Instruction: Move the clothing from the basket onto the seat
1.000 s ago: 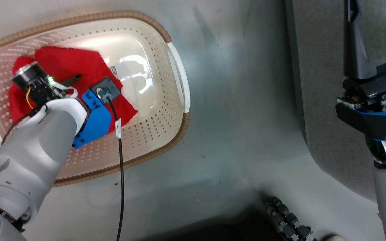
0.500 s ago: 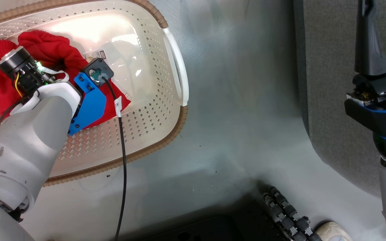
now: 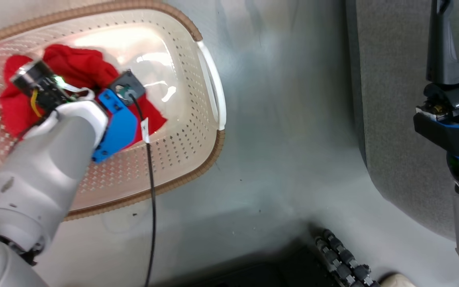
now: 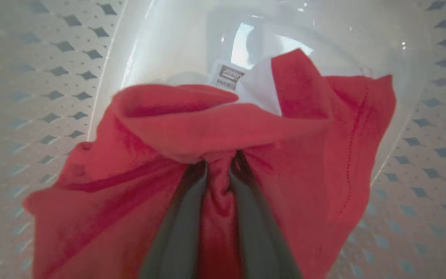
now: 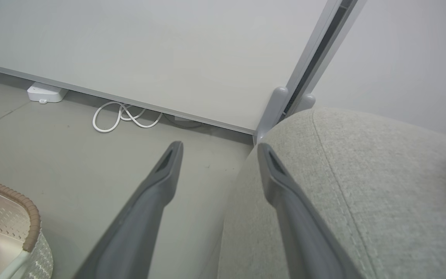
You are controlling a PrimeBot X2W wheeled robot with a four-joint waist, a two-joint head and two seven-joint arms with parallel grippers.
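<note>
Basket (image 3: 197, 175): you are looking at it in the left half of the head view, sitting on the floor (image 3: 285, 119), with its white side handle facing right.
Clothing (image 3: 74, 67): it is lying bunched inside the basket, toward the left of the glossy bottom. In the left wrist view the red cloth (image 4: 149, 128) is gathering into a raised fold directly ahead of the fingers and spreading out to both sides of them.
Left gripper (image 4: 219, 162): its two dark fingers are standing close together and pinching a ridge of the red cloth between them. The tips are sinking under the fold, so you are not seeing the very ends.
Label (image 4: 230, 75): a small printed tag is showing just past the far edge of the cloth.
Black cable (image 3: 152, 207): it is running from the left wrist down over the basket rim to the bottom edge of the view.
Seat (image 3: 393, 99): the grey upholstery is occupying the right side, well apart from the basket.
Right gripper (image 5: 219, 151): its fingers are standing wide apart, holding nothing, and hovering over the seat's (image 5: 381, 174) rounded edge.
White cord (image 5: 124, 116): it is lying coiled on the floor by the wall.
</note>
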